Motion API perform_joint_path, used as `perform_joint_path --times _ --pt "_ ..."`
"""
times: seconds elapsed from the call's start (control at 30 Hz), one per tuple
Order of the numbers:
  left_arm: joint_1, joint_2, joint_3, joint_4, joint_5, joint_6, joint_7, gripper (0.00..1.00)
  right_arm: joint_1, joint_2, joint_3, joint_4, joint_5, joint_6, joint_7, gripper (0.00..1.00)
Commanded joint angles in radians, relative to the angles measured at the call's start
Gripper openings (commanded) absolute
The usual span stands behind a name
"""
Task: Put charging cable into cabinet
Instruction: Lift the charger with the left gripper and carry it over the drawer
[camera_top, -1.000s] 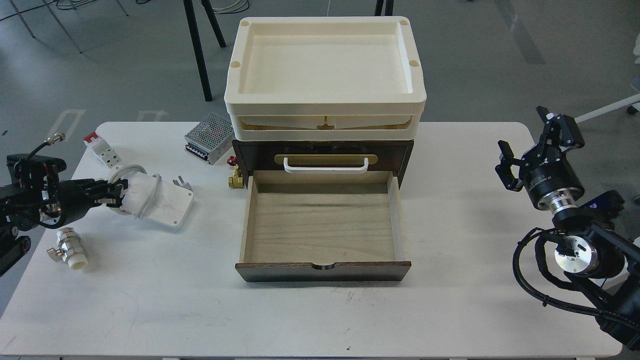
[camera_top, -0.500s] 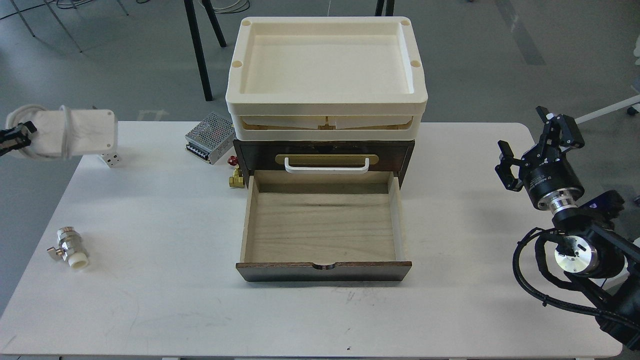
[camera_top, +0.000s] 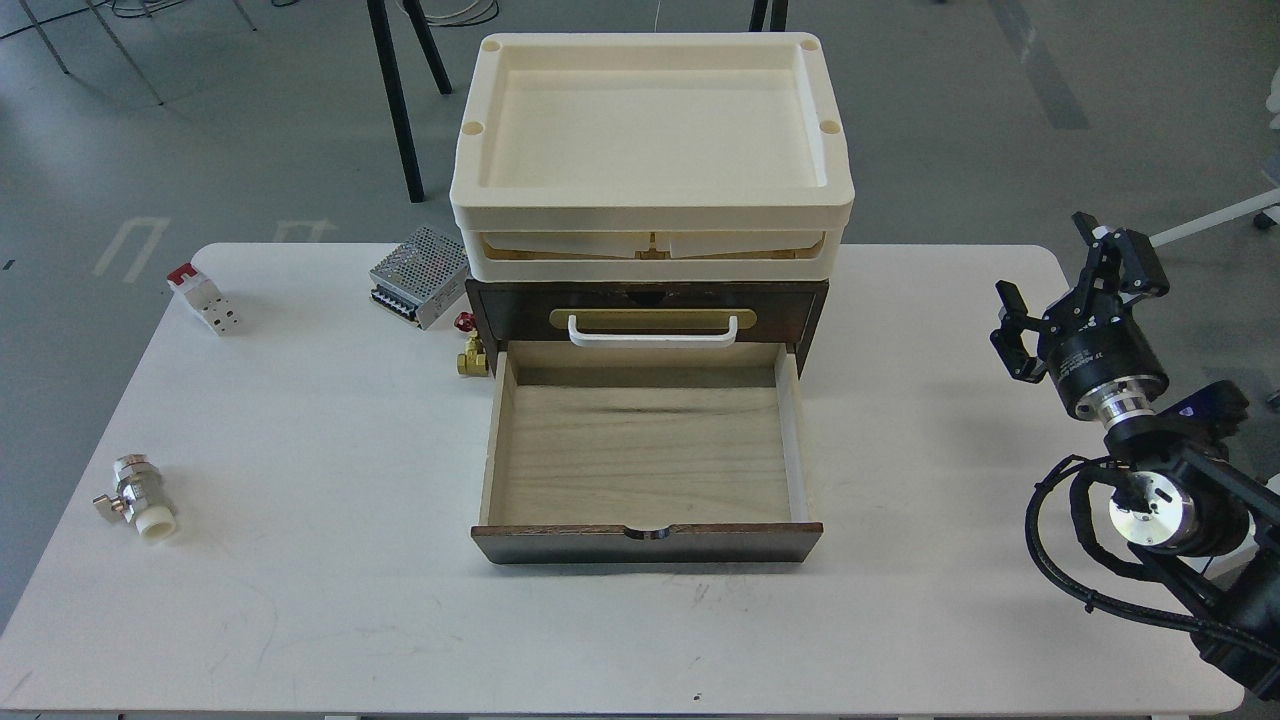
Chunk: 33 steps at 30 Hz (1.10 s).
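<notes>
The cabinet (camera_top: 500, 308) is a dark brown wooden box at the table's middle back, with a white handle (camera_top: 652, 330) on a brass plate. Its pale wood drawer (camera_top: 645, 450) is pulled out toward me and nothing lies in it. The charging cable is out of view. My left arm and gripper are out of view too. My right gripper (camera_top: 1062, 272) is open and empty, held above the table's right edge, well away from the cabinet.
Two cream plastic trays (camera_top: 650, 205) are stacked on the cabinet. A perforated metal power-supply box (camera_top: 420, 275) and a brass valve (camera_top: 470, 355) sit left of it. A red-and-white block (camera_top: 205, 298) and a silver valve (camera_top: 135, 497) lie at the far left.
My left gripper lifted the charging cable off the table, carried it up and to the left, and both have now left the view. The right arm has not moved.
</notes>
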Motion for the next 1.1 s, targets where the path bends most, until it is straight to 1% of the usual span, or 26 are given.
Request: perform_joint_path --times 0.0,0.1,0.2,0.43,0.6,0.77,0.9,1.07 --pt "-0.019 0.079 -0.004 -0.258 0.007 0.0 0.0 0.04 0.0 0.0 -0.001 0.0 0.0 0.0 0.0 0.99" --pt "-0.02 0.102 -0.004 -0.437 0.027 0.0 0.0 0.04 0.0 0.0 0.0 0.0 0.0 -0.001 0.0 0.99" --pt "-0.019 0.113 -0.003 -0.569 0.075 0.0 0.0 0.03 0.0 0.0 -0.001 0.0 0.0 0.0 0.0 0.99" --pt "0.001 0.098 0.012 -0.755 0.202 0.0 0.0 0.03 0.0 0.0 -0.001 0.0 0.0 0.0 0.0 0.99" --pt "0.062 0.09 0.038 -0.905 0.219 0.0 0.0 0.03 0.0 0.0 -0.002 0.0 -0.002 0.0 0.0 0.99" --pt "0.127 0.053 0.133 -0.992 0.282 0.117 0.0 0.03 0.0 0.0 0.0 0.0 -0.002 0.0 0.0 0.99" --pt "0.171 0.013 0.209 -1.002 0.317 0.183 0.0 0.03 0.0 0.0 -0.001 0.0 -0.002 0.0 0.0 0.99" --pt "0.249 -0.063 0.256 -1.001 0.371 0.257 0.0 0.03 0.0 0.0 0.0 0.0 -0.002 0.0 0.0 0.99"
